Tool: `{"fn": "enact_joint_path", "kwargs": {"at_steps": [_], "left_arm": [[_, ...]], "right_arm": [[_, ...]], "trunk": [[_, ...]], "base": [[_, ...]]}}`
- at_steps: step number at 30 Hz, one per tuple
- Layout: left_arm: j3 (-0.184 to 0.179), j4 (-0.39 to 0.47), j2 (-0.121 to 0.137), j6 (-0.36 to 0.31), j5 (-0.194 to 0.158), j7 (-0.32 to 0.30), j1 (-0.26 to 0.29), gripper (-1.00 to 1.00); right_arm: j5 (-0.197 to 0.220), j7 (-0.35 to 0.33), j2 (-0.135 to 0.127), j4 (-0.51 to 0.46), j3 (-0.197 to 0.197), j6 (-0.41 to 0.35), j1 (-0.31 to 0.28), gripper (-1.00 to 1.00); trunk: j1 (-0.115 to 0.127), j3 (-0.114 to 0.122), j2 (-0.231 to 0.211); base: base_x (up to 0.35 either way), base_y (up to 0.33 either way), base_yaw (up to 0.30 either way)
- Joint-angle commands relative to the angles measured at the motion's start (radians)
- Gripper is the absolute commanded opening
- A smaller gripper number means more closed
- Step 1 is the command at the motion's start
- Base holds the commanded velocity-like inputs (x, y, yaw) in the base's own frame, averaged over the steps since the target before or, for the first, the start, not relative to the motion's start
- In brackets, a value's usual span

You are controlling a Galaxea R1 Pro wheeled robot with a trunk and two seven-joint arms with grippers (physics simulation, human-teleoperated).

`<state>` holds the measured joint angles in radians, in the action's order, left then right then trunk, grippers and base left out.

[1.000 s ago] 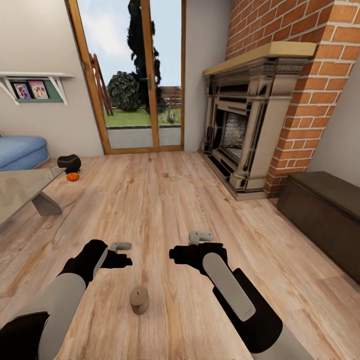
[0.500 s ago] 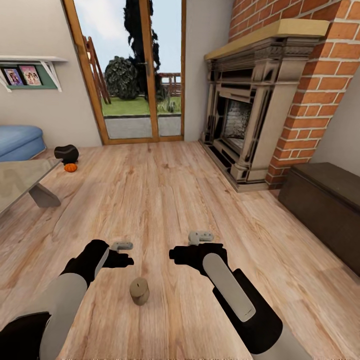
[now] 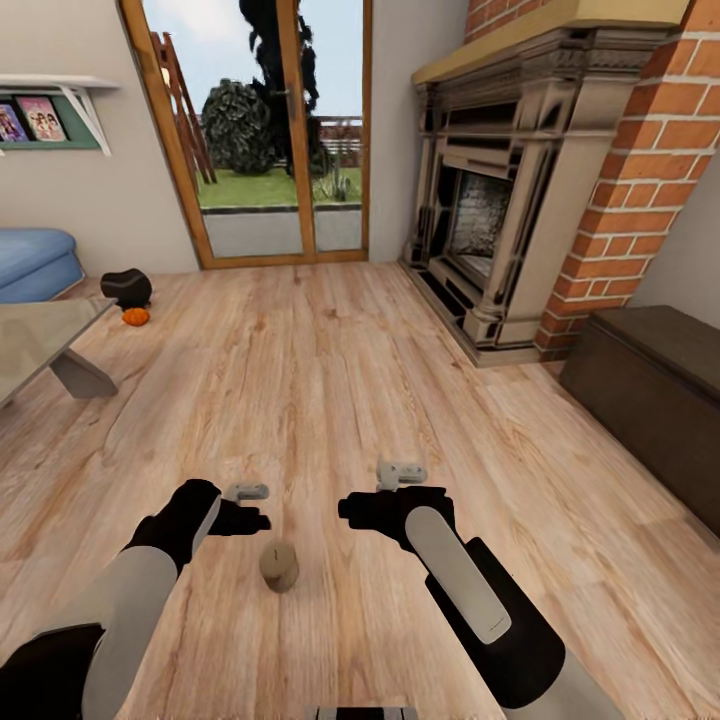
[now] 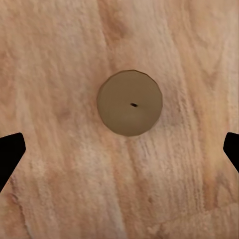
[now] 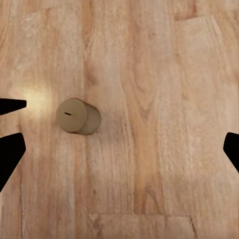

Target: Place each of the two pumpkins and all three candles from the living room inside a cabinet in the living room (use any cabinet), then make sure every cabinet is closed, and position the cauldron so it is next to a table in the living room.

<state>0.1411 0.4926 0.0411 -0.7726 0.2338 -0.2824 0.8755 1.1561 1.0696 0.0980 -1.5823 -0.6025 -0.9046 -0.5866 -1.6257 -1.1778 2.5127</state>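
While both arms hang over the plank floor [image 3: 330, 380], the left gripper [image 3: 247, 492] and right gripper [image 3: 400, 473] stand spread apart, empty; a tan candle [image 3: 279, 566] stands upright between them. Far left, a pumpkin [image 3: 135, 317] touches the cauldron [image 3: 127, 287] near the glass table [image 3: 40, 335].

— From the head we are looking forward and down over both arms, across the plank floor [image 3: 330, 380] toward the glass doors [image 3: 265, 130] far ahead, with the fireplace [image 3: 500, 190] to the right.

— And from each wrist we are looking straight down, close to the boards. All three views are sharing the candle [image 3: 279, 565] [image 4: 130, 102] [image 5: 78, 116] standing near us.
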Motion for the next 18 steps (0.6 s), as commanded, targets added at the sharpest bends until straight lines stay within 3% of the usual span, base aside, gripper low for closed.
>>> {"fn": "enact_joint_path", "kwargs": {"at_steps": [1,18], "left_arm": [[0.006,0.001,-0.002,-0.004,0.010,-0.008,0.000,1.00],[0.006,0.001,-0.020,0.013,0.012,-0.008,0.000,1.00]], "right_arm": [[0.008,0.010,0.000,-0.001,0.000,-0.005,-0.001,1.00],[0.008,0.010,0.000,-0.001,0.000,-0.005,-0.001,1.00]], "trunk": [[0.000,-0.005,0.001],[-0.008,-0.071,0.005]], "base": [[0.000,0.000,0.000],[0.000,0.000,0.000]]}}
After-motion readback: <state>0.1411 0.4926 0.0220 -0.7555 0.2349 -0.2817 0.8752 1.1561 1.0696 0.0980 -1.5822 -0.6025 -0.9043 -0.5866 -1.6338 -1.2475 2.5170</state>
